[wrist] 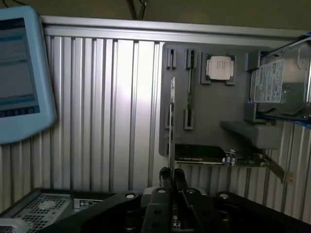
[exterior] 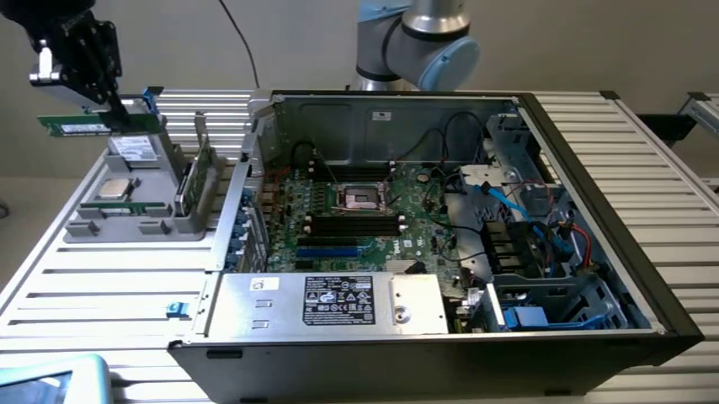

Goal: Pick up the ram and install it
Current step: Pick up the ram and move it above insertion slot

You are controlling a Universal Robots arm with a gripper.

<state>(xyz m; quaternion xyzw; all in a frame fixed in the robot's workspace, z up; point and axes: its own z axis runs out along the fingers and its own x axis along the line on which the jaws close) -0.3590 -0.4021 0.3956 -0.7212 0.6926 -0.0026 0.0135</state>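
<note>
Green board with dark chips: the ram [exterior: 77, 125] is off its tray and in my gripper [exterior: 114, 116], whose fingers [wrist: 165, 175] are pinching the stick near its middle. In the exterior view I read it at ten o'clock of the picture. It lies roughly level, with one end reaching out toward nine o'clock beyond the fingers. It hangs over the far end of the grey tray [exterior: 84, 229], above the metal drive [exterior: 136, 150] with the white label, and I see a gap between stick and drive. The silver-topped processor [exterior: 116, 187] rests in its pocket at six o'clock of the drive. Through the wrist camera I see the stick edge-on, a thin line rising from between the closed fingers with the tray behind it.

The open computer case [exterior: 393, 366] stands at three o'clock of the tray, well apart from the gripper. On its motherboard [exterior: 422, 231] the black memory slots [exterior: 354, 224] lie at six o'clock of the square socket [exterior: 362, 199]. A pale blue tablet [exterior: 45, 379] sits at seven o'clock of the picture.
</note>
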